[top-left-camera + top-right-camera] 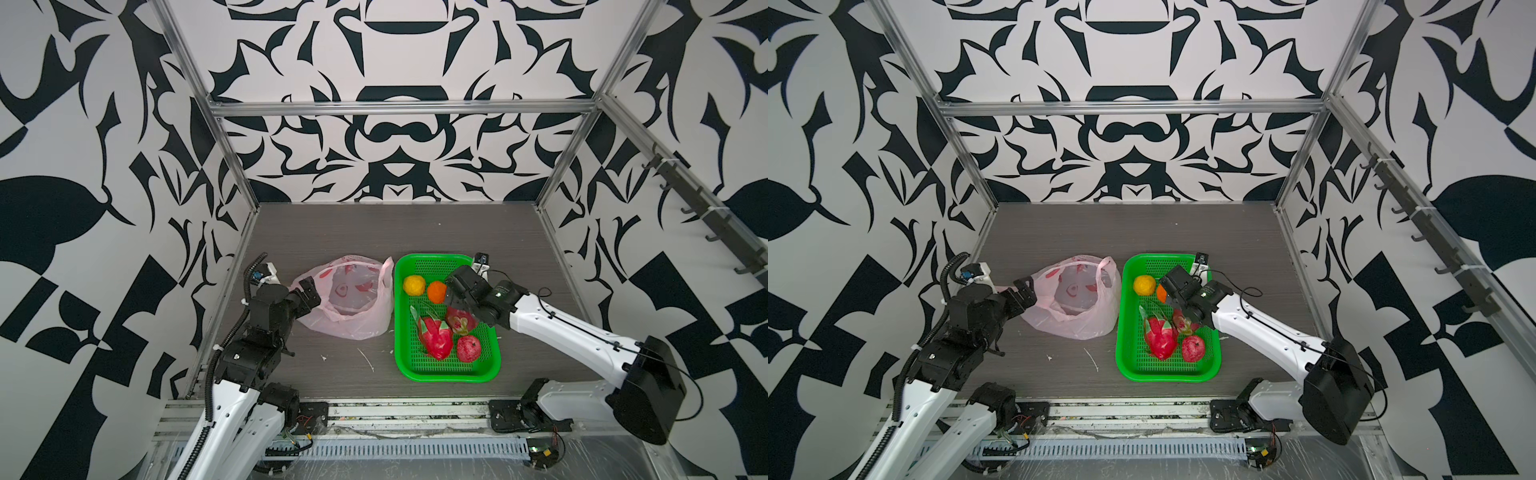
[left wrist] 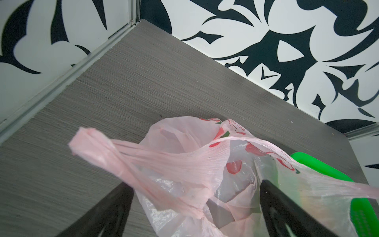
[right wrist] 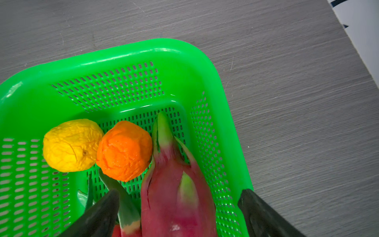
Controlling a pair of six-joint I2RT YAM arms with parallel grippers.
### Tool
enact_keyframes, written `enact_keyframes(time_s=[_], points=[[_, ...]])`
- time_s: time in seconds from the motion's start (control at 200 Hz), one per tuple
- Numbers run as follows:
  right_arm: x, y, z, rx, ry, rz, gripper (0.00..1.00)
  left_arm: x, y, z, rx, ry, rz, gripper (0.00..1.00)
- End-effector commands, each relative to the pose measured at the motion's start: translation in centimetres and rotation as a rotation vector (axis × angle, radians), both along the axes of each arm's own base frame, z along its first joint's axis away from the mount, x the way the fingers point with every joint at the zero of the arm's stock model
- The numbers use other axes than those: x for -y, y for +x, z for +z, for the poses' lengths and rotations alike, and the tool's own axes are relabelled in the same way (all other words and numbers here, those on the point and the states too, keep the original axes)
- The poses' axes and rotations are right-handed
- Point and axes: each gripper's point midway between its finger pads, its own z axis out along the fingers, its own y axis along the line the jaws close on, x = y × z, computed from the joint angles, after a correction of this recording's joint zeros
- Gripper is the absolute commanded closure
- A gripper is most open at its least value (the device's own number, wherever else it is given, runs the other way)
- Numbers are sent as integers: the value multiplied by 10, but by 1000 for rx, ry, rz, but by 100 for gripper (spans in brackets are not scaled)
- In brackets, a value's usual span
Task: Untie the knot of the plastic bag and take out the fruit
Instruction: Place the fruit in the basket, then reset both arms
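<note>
The grey table (image 1: 374,232) fills the floor of the cell, and my two arms come in from its 6 o'clock edge. My left arm folds up at 8 o'clock and points its left gripper (image 1: 309,296) toward 3 o'clock, into the near side of the plastic bag (image 1: 357,320). The fingers are spread wide, and a twisted handle (image 2: 86,141) of the bag runs loose between them. My right arm stretches from 4 o'clock toward 10 o'clock, bent down at the wrist. Its right gripper (image 3: 179,192) hangs over the green basket (image 1: 446,377), fingers held wide apart either side of a dragon fruit (image 3: 176,197), with a gap on both sides. The basket sits just at 3 o'clock of the bag. The bag slumps on the table with its mouth gaping. All the fruit lies in the basket. A second dragon fruit (image 1: 436,338) is at 6 o'clock, with the red fruit (image 1: 468,348) beside it. The orange fruit (image 1: 436,291) and the yellow fruit (image 1: 414,285) touch at 11 o'clock. Small white scraps (image 1: 368,359) lie at 6 o'clock of the bag.
</note>
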Motion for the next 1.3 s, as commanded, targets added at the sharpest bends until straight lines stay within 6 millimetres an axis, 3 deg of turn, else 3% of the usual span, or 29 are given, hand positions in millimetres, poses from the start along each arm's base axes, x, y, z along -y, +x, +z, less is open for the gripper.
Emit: enact_keyframes(time_s=[0.0,0.245,0.36,0.58,0.76,0.89,0.91,1.025,1.29], points=[[8,8,19,68,-29,11,3,-21,-1,10,-3,73,97,1],[32,34,31,107,-50,38,2,-38,21,14,-46,126,177,0],[51,47,40,167,-79,37,2,-41,39,2,-106,98,167,0],[100,59,57,311,-114,-33,2,-66,73,-25,-154,94,239,1],[130,63,27,278,-97,-100,2,-74,102,-51,-165,115,246,0],[137,69,3,251,-101,-113,1,-73,123,-68,-189,132,202,0],[138,70,0,246,-102,-115,1,-72,127,-80,-220,135,190,1],[141,77,-14,235,-122,-118,2,-73,145,-100,-260,160,160,1],[147,94,-17,257,-169,-105,2,-74,175,-124,-268,243,102,1]])
